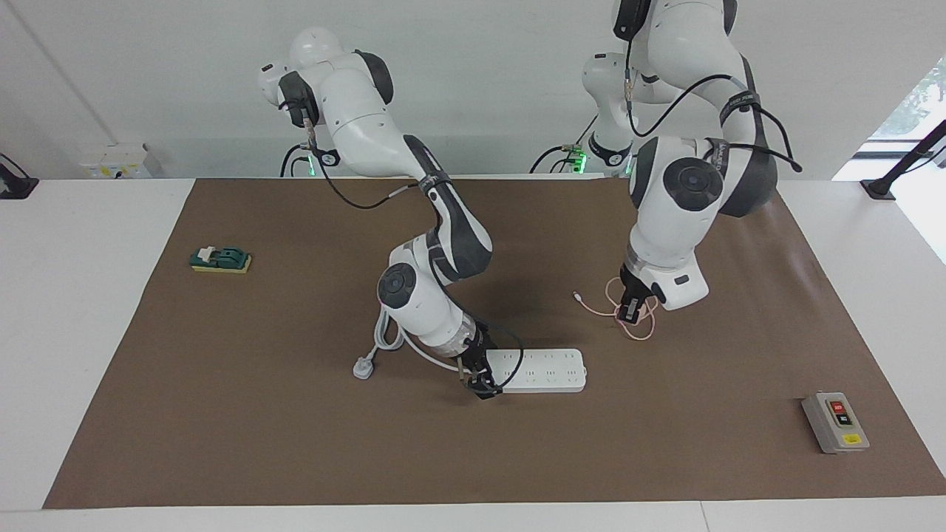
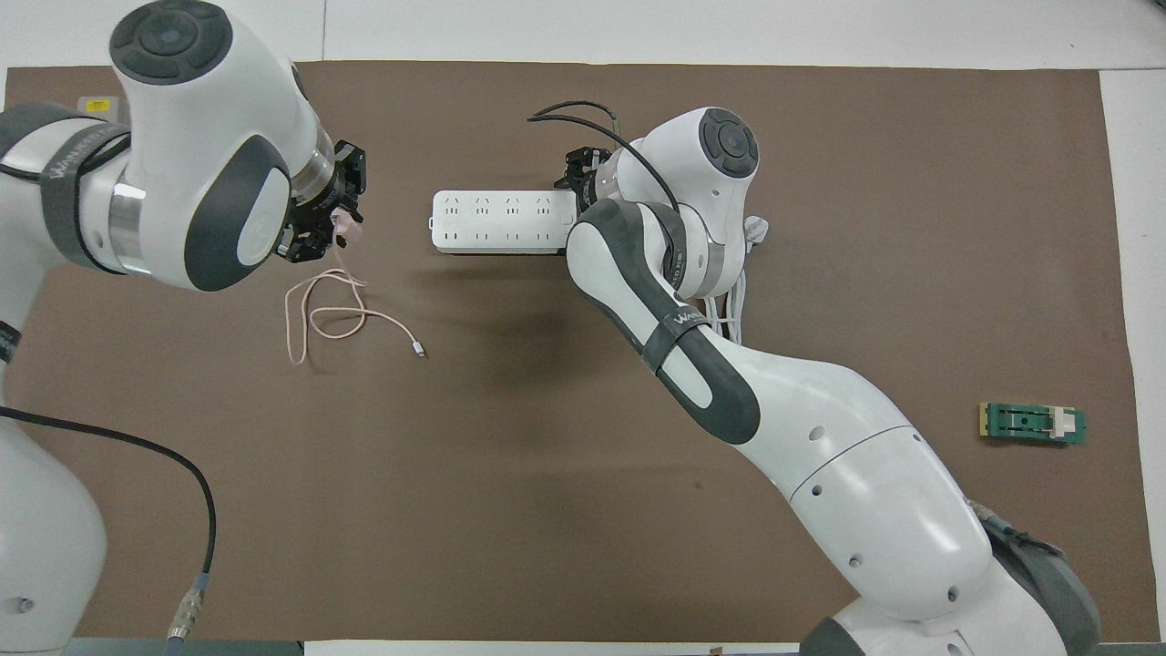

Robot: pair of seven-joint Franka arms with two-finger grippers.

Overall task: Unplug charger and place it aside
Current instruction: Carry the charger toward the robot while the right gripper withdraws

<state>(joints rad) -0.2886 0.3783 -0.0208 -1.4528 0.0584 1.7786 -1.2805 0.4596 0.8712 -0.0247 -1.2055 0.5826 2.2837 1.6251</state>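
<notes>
your charger (image 2: 345,230) is already out of the power strip (image 1: 543,369) and clamped in the left gripper (image 1: 628,313), low over the mat toward the left arm's end, its cable (image 2: 335,314) trailing on the mat. only setting it down remains. the right gripper (image 1: 480,384) is at the strip's end, fingers wide open. the grey switch box (image 1: 835,422) lies well apart.

Bright even indoor light, soft shadows under both arms, sharp focus, no glare
</notes>
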